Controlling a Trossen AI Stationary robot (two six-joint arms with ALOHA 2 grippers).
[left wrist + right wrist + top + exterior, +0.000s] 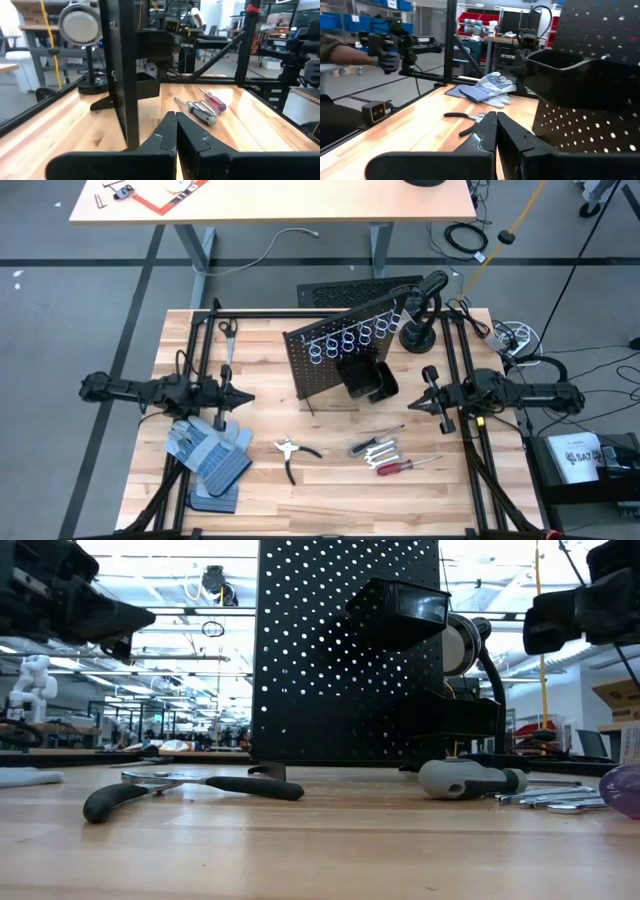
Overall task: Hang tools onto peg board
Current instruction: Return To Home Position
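Left gripper (236, 393) and right gripper (424, 402) fingers pressed together, empty; tools (378, 448) lie loose between them, peg board (325, 370) carrying rings and a black bin

The peg board (340, 660) is cropped above; the wrenches (383, 452) seem too small to count.

Peg board (330, 660): black, evenly dotted with small holes, carrying silver rings (355, 337) and a black bin (362, 378). Pliers (290, 450): black handles, silver head; red-handled screwdriver (393, 468); grey-handled screwdriver (465, 780); wrenches (540, 798), silver. Gloves (205, 448): pale grey-blue with darker blue cuffs; table (330, 505): light wood, plank-striped grain.
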